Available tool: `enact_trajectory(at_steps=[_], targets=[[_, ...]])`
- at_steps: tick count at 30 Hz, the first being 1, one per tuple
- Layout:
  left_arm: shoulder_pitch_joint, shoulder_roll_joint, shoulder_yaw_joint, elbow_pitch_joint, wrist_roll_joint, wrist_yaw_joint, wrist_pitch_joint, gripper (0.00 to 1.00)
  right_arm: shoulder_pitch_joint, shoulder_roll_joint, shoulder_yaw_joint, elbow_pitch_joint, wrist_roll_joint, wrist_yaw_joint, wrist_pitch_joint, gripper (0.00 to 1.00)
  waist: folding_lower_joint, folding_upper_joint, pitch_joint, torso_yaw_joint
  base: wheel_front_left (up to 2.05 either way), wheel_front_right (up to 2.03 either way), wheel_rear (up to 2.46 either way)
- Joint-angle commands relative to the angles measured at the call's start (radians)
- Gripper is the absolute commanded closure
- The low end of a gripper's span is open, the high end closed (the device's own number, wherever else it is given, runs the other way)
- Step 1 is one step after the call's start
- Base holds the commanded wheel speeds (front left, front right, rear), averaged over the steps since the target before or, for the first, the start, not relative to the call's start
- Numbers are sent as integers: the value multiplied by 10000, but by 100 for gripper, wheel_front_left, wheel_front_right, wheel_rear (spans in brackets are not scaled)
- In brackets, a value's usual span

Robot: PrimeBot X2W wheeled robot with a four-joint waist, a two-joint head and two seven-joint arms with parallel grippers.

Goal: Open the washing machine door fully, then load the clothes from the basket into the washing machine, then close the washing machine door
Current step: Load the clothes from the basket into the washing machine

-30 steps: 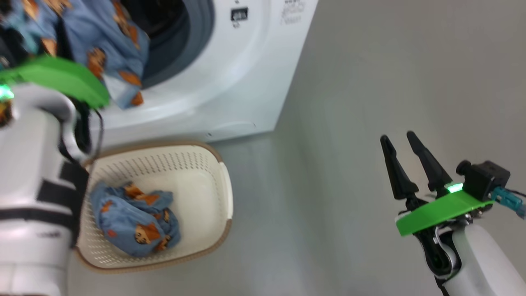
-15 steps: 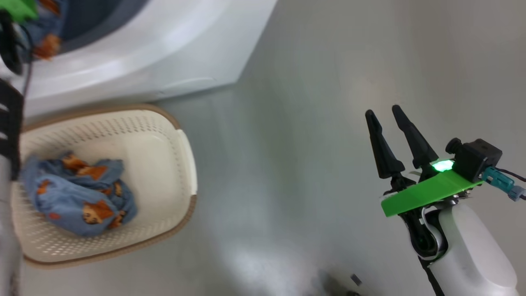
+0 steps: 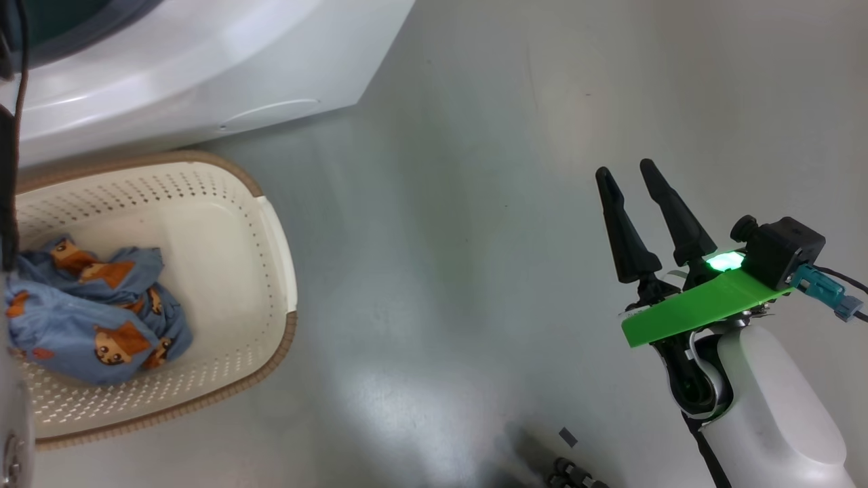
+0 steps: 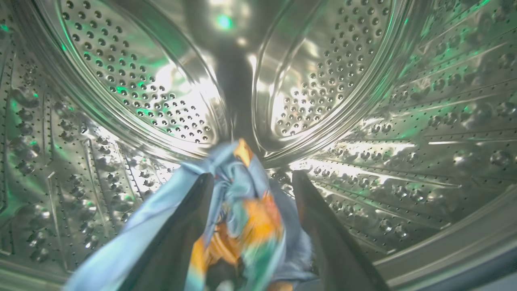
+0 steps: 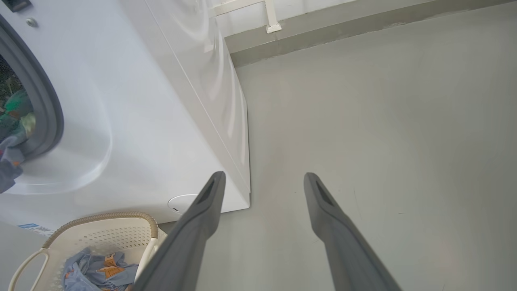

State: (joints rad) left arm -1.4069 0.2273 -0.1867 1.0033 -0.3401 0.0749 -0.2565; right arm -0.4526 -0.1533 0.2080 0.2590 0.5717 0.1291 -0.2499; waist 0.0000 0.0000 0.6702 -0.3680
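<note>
Inside the drum [image 4: 121, 81] the left hand [image 4: 251, 176] is seen, fingers spread apart. A blurred blue garment [image 4: 242, 210] lies between them, not clamped. The right hand [image 3: 624, 169] is held over bare floor [image 3: 475, 203], fingers apart, nothing in it. More clothes [image 3: 88, 318] are found bunched in the basket [image 3: 285, 271] — set on the floor just before the washer [image 3: 203, 74].

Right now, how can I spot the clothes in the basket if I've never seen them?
Find the big white washing machine. On the floor just in front of it sits a cream basket with little holes and a brown rim. The clothes are the crumpled light blue bundle inside, printed with orange-brown cartoon figures, the one soft, colourful thing there.
</note>
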Motion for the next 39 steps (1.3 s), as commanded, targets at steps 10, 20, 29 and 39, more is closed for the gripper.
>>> enact_trajectory(at_steps=[10, 20, 29, 39], targets=[[181, 195, -117, 175, 295, -239, -52, 0, 125, -93, 101, -168, 25, 16, -118, 0, 0, 0, -255, 385, 0, 0, 0], [1712, 152, 110, -903, 314, -526, -52, 0, 336, -90, -85, -195, -22, 16, -118, 0, 0, 0, -872, 819, 0, 0, 0], [3766, 150, 543, -2936, 306, -451, -53, 0, 524, -211, -184, -166, -58, 16, -118, 0, 0, 0, -1329, 1207, 0, 0, 0], [6809, 103, 1085, -6014, 354, -185, -53, 0, 677, -398, -310, -262, -104, 16, -118, 0, 0, 0, -1646, 1462, 0, 0, 0]])
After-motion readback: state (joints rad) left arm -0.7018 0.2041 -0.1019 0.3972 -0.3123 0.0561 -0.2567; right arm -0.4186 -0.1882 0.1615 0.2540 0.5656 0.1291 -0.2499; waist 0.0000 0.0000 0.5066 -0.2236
